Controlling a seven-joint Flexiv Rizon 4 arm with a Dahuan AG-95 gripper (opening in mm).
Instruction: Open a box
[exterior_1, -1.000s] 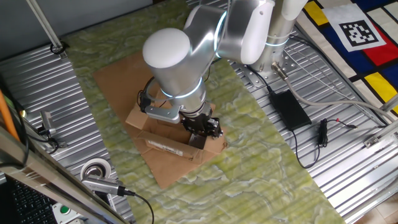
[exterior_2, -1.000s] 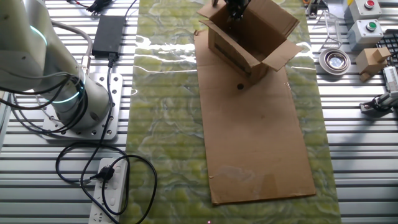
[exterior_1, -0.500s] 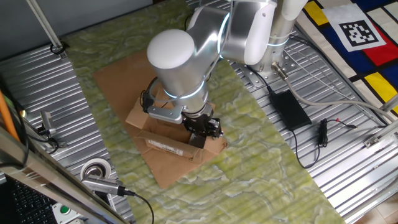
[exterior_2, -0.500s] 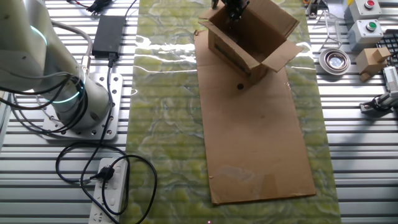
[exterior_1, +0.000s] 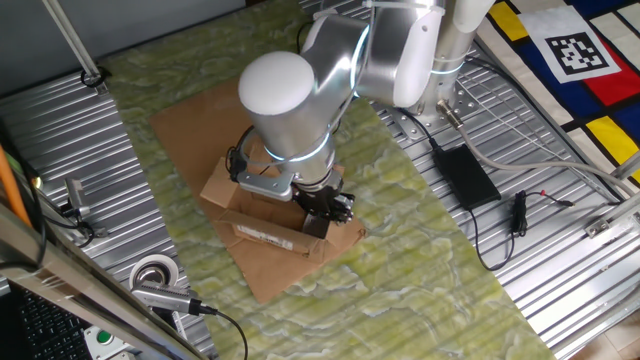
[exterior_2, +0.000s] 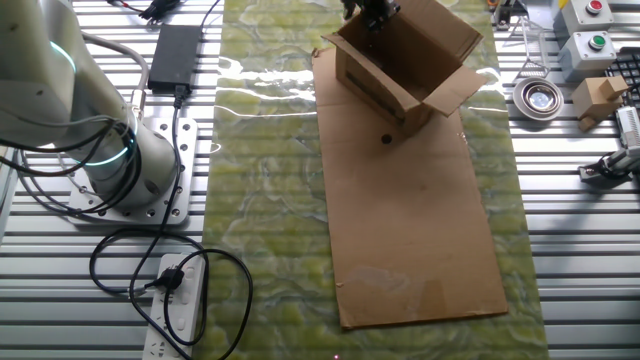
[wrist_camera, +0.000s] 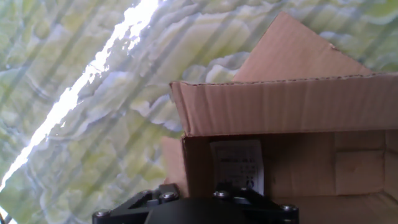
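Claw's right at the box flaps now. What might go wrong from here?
1. The black two-finger claw works at the rim of the small brown cardboard box; a snag on a flap may drag the unsecured box.
2. The box sits on a loose flat cardboard sheet, which may slide across the green mat.

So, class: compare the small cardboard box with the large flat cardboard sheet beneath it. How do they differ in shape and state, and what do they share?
The box stands up as a hollow container with its flaps spread open; the cardboard sheet lies flat on the green mat. The box carries a white label on one side; the sheet shows no label. The box covers only one end of the much longer sheet. Both are plain brown cardboard.
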